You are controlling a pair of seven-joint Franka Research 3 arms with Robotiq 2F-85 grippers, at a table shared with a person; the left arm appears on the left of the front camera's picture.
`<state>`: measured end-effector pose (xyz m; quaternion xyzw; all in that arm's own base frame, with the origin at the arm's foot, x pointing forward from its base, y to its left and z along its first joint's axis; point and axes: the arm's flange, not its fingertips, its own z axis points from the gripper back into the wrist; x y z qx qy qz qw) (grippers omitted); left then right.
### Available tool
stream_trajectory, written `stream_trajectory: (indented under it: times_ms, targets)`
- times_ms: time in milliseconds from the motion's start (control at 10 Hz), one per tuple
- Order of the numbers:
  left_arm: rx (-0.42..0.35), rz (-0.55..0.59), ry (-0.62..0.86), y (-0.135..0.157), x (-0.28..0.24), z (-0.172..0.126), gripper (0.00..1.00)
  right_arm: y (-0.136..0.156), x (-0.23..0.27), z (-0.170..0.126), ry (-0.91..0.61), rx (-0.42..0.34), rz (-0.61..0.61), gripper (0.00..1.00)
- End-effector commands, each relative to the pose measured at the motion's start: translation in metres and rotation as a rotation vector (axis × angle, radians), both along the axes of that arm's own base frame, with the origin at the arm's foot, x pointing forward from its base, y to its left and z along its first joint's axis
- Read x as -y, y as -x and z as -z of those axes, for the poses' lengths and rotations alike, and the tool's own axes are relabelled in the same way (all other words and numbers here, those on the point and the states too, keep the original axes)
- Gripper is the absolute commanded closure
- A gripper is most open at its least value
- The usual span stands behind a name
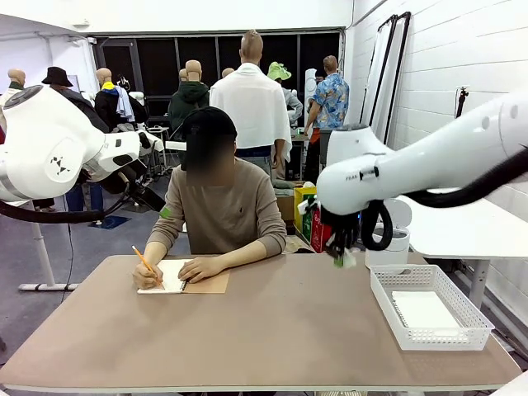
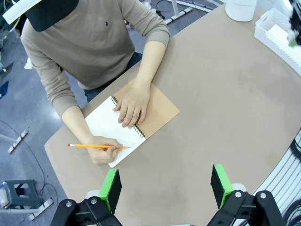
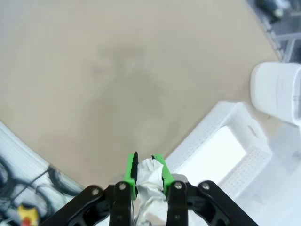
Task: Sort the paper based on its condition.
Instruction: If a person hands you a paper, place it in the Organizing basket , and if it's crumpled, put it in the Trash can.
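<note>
Paper [image 3: 149, 186], a crumpled wad, sits pinched between the right gripper's [image 3: 146, 165] fingers above the desk [image 1: 272, 330] near the basket [image 1: 388, 309]. It looks light, soft and springy, likely best held mid-wad. Left gripper's [image 2: 165, 178] fingers spread wide.

Front looks across the table [image 1: 272, 330]; wrists look down, sharing the basket [image 1: 441, 337]

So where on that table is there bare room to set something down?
The widest bare stretch of table runs across the middle and near edge, between the notebook and the white basket. Crowded spots: far left, where the person's hands work on the notebook, and right, where the right gripper holds crumpled paper near the basket.
</note>
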<state>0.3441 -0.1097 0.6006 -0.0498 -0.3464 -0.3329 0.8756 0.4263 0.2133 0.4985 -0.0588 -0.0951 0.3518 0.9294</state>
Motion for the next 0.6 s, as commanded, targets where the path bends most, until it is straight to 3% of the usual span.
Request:
stream_trajectory:
  times_ms: [0, 100, 200, 300, 500]
  targets:
    - [0.007, 0.007, 0.009, -0.001, -0.001, -0.001, 0.0, -0.035, -0.011, -0.003, 0.039, 0.036, 0.124, 0.8]
    - [0.007, 0.007, 0.009, -0.001, -0.001, -0.001, 0.0, -0.041, -0.006, -0.008, 0.015, 0.05, 0.17, 0.8]
    - [0.007, 0.007, 0.009, -0.001, -0.001, -0.001, 0.0, -0.03, -0.006, -0.009, -0.021, 0.058, 0.175, 0.8]
    - [0.007, 0.007, 0.009, -0.001, -0.001, -0.001, 0.0, -0.038, 0.005, -0.012, -0.003, 0.04, 0.111, 0.8]
    - [0.007, 0.007, 0.009, -0.001, -0.001, -0.001, 0.0, -0.038, 0.005, -0.012, -0.003, 0.04, 0.111, 0.8]
